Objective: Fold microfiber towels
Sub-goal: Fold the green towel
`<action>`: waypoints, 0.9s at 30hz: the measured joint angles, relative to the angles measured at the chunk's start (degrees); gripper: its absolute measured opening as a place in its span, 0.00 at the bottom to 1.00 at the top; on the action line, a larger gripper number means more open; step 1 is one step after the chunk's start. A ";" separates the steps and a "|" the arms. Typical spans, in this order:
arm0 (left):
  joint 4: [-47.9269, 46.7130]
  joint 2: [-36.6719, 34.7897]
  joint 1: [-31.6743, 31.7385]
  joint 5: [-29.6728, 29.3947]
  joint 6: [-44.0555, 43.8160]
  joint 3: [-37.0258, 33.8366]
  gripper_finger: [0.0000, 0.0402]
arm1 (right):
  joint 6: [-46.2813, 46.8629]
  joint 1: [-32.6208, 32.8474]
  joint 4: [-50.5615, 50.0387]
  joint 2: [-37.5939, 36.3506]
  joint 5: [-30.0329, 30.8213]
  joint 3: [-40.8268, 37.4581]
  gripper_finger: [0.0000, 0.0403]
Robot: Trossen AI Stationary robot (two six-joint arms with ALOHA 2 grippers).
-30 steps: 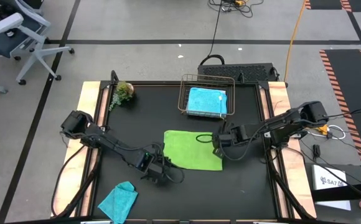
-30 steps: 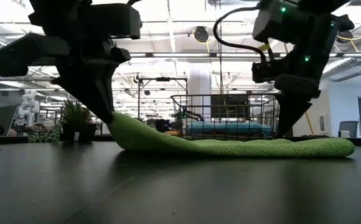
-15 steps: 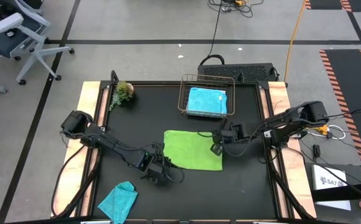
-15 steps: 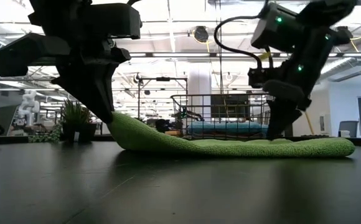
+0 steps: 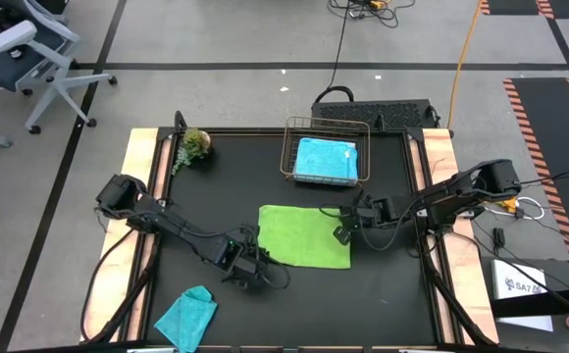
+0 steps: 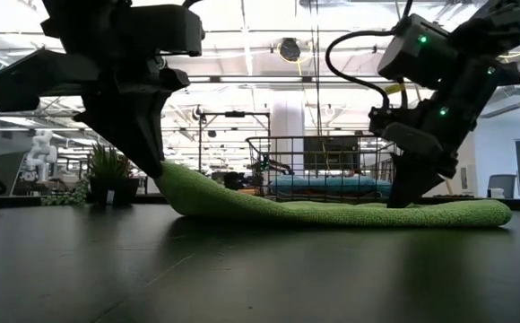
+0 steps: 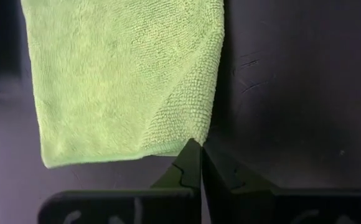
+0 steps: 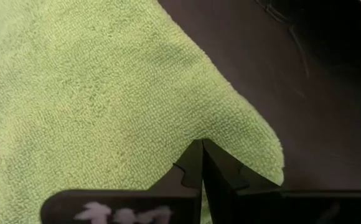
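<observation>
Since a second ago your right gripper (image 5: 342,235) has slid out toward the right edge of the lime green towel (image 5: 304,236) and tipped over; the left gripper (image 5: 248,268) has not shifted.

That towel lies mid-table on the black mat (image 5: 226,186), mostly flat. Its near left corner is raised: the low view shows the cloth ramping up from the mat to the left gripper's tip (image 6: 159,168). The left wrist view shows those fingers pressed together at the corner (image 7: 196,149), and the lift suggests they are pinching it. In the right wrist view the right gripper (image 8: 199,149) is also pressed together, on the pile close to the right-hand corner, and I judge it has a pinch of cloth, though the low view shows no lift there.

To fold well, you want both near corners held evenly. Raise the right corner to match the left, then carry both across to the far edge together, keeping the leading edge taut between the grippers so the fold line falls straight. Set the corners onto the far corners before letting go; a one-sided lift will skew the cloth.

Further out, a sky blue towel (image 5: 325,160) lies folded in the wire basket (image 5: 288,152) at the far edge. A teal towel (image 5: 187,316) lies crumpled near the front left corner, and a small plant (image 5: 195,145) stands at the far left.
</observation>
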 joint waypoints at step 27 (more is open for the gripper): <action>3.03 20.34 8.94 10.76 38.92 34.12 0.00 | -2.71 0.00 1.86 0.13 -0.20 -0.11 0.00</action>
